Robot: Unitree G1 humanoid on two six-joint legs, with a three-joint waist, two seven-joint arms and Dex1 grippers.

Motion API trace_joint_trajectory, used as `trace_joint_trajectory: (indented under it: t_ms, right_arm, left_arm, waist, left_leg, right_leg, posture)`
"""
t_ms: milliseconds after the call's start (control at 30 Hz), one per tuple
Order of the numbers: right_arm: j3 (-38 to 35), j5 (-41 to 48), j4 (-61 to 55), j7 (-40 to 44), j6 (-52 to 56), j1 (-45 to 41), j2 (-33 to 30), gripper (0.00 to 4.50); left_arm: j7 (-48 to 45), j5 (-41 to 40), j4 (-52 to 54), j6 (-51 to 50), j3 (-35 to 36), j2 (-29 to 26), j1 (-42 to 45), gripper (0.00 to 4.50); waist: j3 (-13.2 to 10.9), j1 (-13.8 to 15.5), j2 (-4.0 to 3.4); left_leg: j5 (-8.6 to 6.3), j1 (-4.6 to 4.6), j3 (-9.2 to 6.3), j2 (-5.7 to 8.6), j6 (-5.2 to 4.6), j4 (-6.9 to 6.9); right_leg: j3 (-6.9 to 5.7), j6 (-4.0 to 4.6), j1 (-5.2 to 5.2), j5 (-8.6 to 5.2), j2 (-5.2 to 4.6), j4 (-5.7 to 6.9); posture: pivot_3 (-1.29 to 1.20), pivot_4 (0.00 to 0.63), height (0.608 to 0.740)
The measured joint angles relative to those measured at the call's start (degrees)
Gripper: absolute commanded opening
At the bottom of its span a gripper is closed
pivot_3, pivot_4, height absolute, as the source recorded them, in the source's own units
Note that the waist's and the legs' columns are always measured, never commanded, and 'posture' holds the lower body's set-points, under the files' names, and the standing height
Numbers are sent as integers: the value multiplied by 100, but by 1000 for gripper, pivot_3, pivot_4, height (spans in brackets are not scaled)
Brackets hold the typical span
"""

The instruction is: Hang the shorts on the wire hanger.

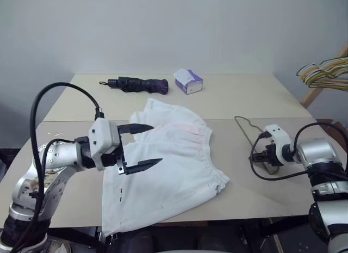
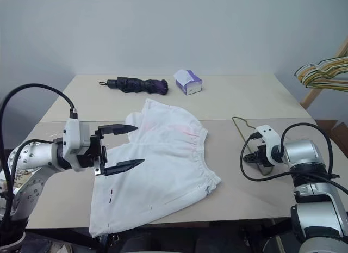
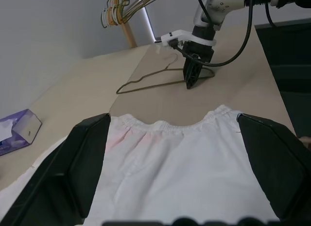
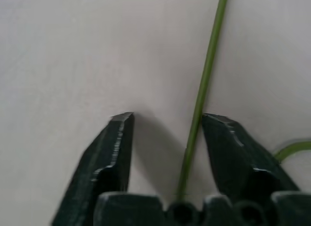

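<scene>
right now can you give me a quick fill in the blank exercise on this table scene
1. The shorts lie flat on the table and their colour is ____.
2. The right end effector points down at the wire hanger, and a stretch of its wire runs ____ the two black fingers.
3. The left end effector hovers over the shorts with its fingers ____.
4. Near the table's far edge, the folded umbrella lies beside a ____ box.

Missing words: white; between; open; tissue

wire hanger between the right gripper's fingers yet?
Yes: in the right wrist view the wire hanger runs between the right gripper's two fingers, which have not shut on it.
</scene>
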State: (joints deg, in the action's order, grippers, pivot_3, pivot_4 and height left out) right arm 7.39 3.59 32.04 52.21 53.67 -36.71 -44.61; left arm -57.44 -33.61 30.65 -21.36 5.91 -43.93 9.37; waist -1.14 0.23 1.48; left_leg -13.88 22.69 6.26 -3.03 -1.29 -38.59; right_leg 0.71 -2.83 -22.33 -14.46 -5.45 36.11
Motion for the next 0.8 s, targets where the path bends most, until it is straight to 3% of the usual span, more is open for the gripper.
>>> trace_joint_trajectory:
  t_ms: [133,300,433,567,667,800]
  right_arm:
    - [66,-68,-142,-78,-58,78,-40,31]
    - [19,-55,-556,-336,-39,249,14,7]
    - [-225,-2,-1600,-822,211,415,157,7]
    - [-692,212,-3388,-1082,240,614,246,7]
    - [-763,242,-4604,-1242,-610,909,530,7]
    - [-756,334,-5350,-1384,-1517,1171,938,7]
  left_arm:
    - [33,94,-10,28,-63,39,63,4500]
    - [501,357,-145,-103,-274,336,437,4500]
    - [1232,519,-374,-659,-576,826,689,4500]
    - [2225,71,-584,-1769,-585,1791,1021,4500]
    - [2963,-387,-653,-2464,-506,2521,1346,4500]
    - [3804,-1053,-742,-2782,-19,3446,1641,4500]
  waist:
    - [1,-7,0]
    - [5,7,-3]
    - [7,-1,-26]
    - [7,41,-28]
    - [8,47,-25]
    - [7,45,-23]
  left_leg:
    - [0,0,0,0,0,0]
    - [-1,0,-2,1,-1,-5]
    - [-2,15,-2,4,-3,-5]
    - [-3,32,-19,3,-6,-12]
    - [-5,39,-39,6,-8,-24]
    - [-6,41,-60,11,-9,-33]
  right_leg:
    - [0,0,1,0,0,0]
    - [1,-3,4,2,-1,0]
    - [7,-8,-14,3,-2,1]
    - [2,-10,-24,4,1,2]
    - [-6,-15,-18,5,2,-1]
    - [-9,-20,-12,8,-3,-4]
  posture:
    - [46,0,740]
    - [44,0,740]
    - [38,0,740]
    - [28,0,740]
    - [20,0,740]
    - [14,0,740]
